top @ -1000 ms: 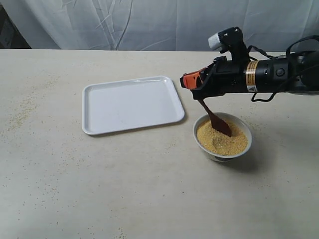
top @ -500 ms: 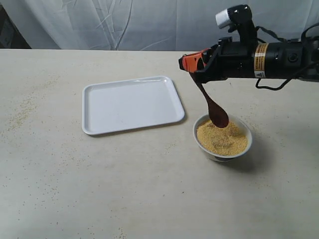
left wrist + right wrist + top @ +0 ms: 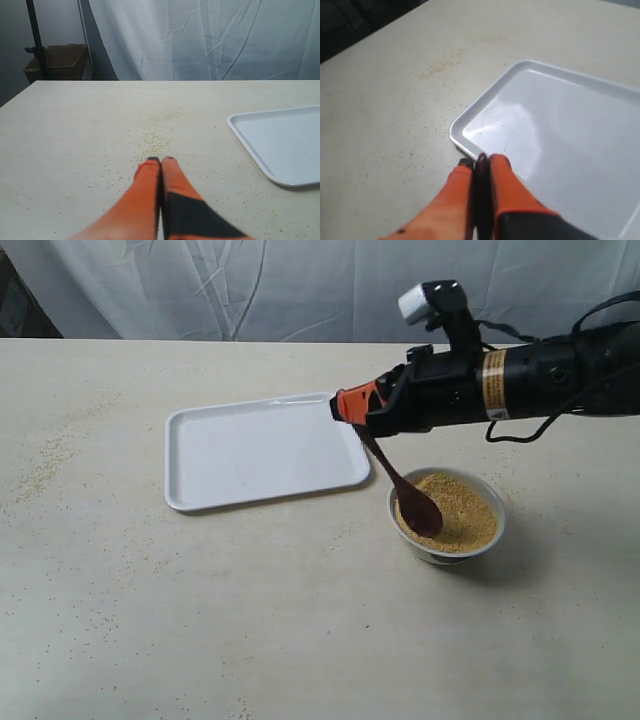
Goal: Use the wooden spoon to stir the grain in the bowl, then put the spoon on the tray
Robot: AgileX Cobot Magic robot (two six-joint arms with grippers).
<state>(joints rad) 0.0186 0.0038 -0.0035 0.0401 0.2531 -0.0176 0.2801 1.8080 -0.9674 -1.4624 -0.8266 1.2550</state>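
Note:
My right gripper (image 3: 350, 408) is shut on the handle end of the dark wooden spoon (image 3: 400, 488), which hangs slanting down. Its oval end rests at the near-left edge of the golden grain (image 3: 455, 508) in the small white bowl (image 3: 447, 546). The white tray (image 3: 262, 450) lies left of the bowl, and the gripper hovers over its right rim. In the right wrist view the spoon handle (image 3: 481, 190) shows dark between the orange fingers (image 3: 506, 186), above the tray's corner (image 3: 470, 135). My left gripper (image 3: 160, 161) is shut with nothing in it, well above the table; it does not show in the exterior view.
Loose grains are scattered over the beige table (image 3: 200, 620), thickest at the far left (image 3: 40, 470). A white curtain (image 3: 300, 285) hangs behind the table. In the left wrist view a cardboard box (image 3: 57, 60) stands beyond the table's edge.
The right arm has swung left. The spoon, lifted above the bowl's far rim half a second ago, now dips into the grain at the bowl's near-left side.

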